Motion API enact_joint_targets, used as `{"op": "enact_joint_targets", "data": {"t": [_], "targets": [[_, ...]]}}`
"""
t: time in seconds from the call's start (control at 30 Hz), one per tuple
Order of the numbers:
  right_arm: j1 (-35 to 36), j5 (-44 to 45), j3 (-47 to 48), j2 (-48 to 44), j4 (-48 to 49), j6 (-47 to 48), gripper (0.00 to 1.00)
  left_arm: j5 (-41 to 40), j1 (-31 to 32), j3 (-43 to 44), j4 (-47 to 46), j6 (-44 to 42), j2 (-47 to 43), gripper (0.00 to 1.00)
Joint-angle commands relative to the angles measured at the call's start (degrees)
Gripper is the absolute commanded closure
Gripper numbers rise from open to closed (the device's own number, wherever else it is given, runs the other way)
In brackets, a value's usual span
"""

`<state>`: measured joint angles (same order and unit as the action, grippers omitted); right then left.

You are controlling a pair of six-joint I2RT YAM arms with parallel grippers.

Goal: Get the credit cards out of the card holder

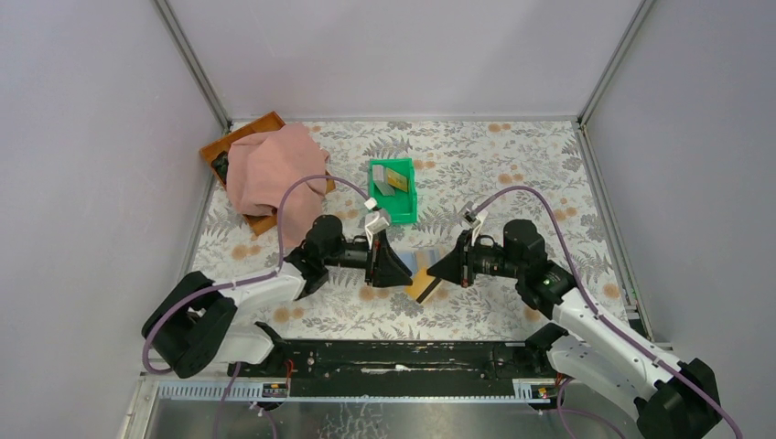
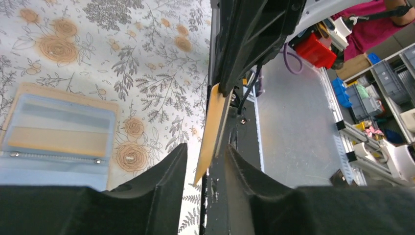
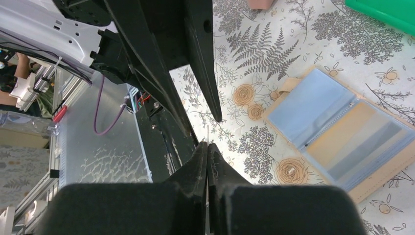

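The card holder [image 1: 424,283] lies open on the table between the two grippers, pale blue inside with a tan rim. It shows in the left wrist view [image 2: 58,132] and in the right wrist view [image 3: 342,142], with cards still in its sleeves. My right gripper [image 3: 207,147] is shut on a thin yellowish card [image 2: 211,132], seen edge-on [image 3: 207,133] and held above the table. My left gripper [image 2: 206,147] is open, and the card's free corner hangs between its fingers without touching them. In the top view both grippers, left [image 1: 403,272] and right [image 1: 436,268], point tip to tip.
A green plastic bin [image 1: 393,189] with a yellow card [image 1: 396,179] in it stands just behind the grippers. A pink cloth [image 1: 270,169] lies over a brown board [image 1: 240,137] at the back left. The black base rail [image 1: 393,352] runs along the near edge.
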<state>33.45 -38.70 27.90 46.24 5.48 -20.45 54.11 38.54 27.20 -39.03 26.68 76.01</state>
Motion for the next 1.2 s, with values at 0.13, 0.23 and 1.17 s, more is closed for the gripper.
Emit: {"op": "enact_joint_targets", "data": {"t": [0.13, 0.23, 1.17], "targets": [[0.4, -7.7, 1.0, 2.5, 4.2, -1.8, 1.00, -3.2, -0.6, -0.1, 0.5, -3.8, -5.1, 0.56], [1.4, -10.1, 1.4, 4.8, 4.9, -2.1, 1.00, -1.1, -0.8, 0.1, -0.7, -3.3, -3.9, 0.56], [5.2, -8.9, 2.7, 6.3, 2.2, 0.0, 1.00, 11.1, 0.5, -3.1, -35.6, 17.9, 8.0, 0.55]]}}
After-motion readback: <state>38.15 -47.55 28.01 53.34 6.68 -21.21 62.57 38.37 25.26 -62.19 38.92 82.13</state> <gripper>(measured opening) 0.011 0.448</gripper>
